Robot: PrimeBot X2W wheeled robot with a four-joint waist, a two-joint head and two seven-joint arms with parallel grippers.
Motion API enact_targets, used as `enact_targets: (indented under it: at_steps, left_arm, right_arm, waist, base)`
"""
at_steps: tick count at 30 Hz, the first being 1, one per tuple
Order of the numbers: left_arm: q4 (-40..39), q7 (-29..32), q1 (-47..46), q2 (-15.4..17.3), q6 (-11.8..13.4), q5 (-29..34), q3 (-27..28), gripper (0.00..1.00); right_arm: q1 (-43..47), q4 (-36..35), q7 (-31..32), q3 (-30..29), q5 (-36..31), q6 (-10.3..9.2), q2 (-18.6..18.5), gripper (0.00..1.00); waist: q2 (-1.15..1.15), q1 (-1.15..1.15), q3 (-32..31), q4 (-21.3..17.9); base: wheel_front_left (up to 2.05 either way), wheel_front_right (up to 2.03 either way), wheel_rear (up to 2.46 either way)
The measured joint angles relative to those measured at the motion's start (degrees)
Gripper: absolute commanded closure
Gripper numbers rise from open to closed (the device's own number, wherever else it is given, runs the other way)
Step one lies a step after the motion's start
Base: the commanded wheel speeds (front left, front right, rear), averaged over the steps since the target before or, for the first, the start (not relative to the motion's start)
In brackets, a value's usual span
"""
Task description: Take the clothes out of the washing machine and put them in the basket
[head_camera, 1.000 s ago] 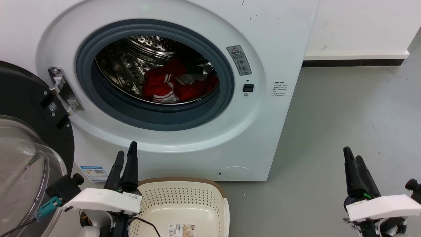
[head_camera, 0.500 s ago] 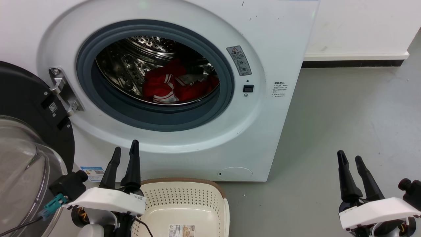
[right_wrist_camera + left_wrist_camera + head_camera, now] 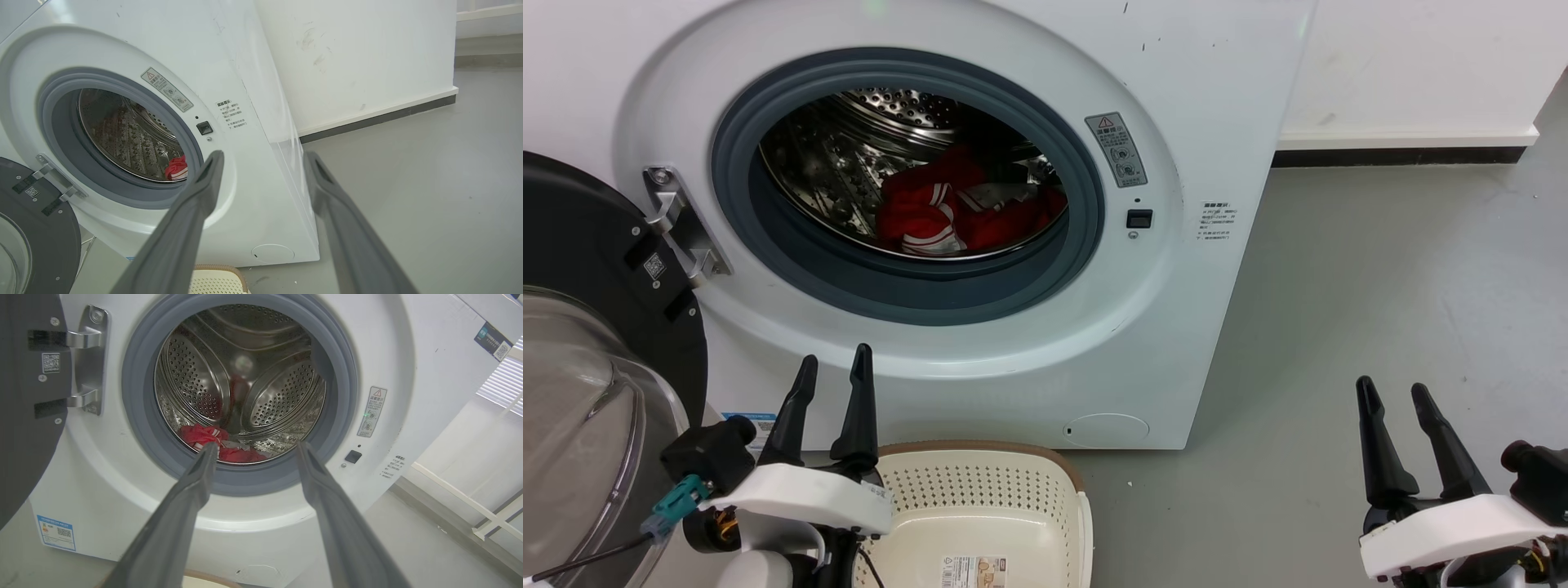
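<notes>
The white washing machine [image 3: 1192, 98] stands with its door swung open to the left. Red clothes [image 3: 960, 208] with white striped trim lie at the bottom of the steel drum, also seen as clothes [image 3: 208, 437] and clothes [image 3: 177, 168]. The cream basket [image 3: 980, 510] with a brown rim sits on the floor in front of the washer, holding nothing I can see. My left gripper [image 3: 835, 371] is open, low beside the basket's left corner, aimed at the porthole [image 3: 241, 396]. My right gripper [image 3: 1392, 394] is open over the floor to the washer's right.
The black-rimmed glass door [image 3: 580, 384] hangs open at the left, close to my left arm. Grey floor [image 3: 1380, 286] spreads right of the washer up to a white wall [image 3: 1413, 65] with a dark skirting strip.
Both grippers have stayed open: their fingers were apart a second ago and still stand apart. The left gripper has shifted slightly right; the right one has edged left.
</notes>
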Motion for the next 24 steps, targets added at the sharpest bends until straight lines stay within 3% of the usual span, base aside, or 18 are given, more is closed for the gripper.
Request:
enact_targets:
  at_steps: [24]
  left_arm:
    - [1.78,-3.05,-0.09,-0.03,0.69,13.03,0.00,0.00]
  right_arm:
    - [1.55,-2.16,-0.79,-0.25,-14.14,0.01,0.00,0.00]
  waist:
    - [0.00,0.00,-0.55,0.39]
  base:
    - [0.00,0.00,0.00]
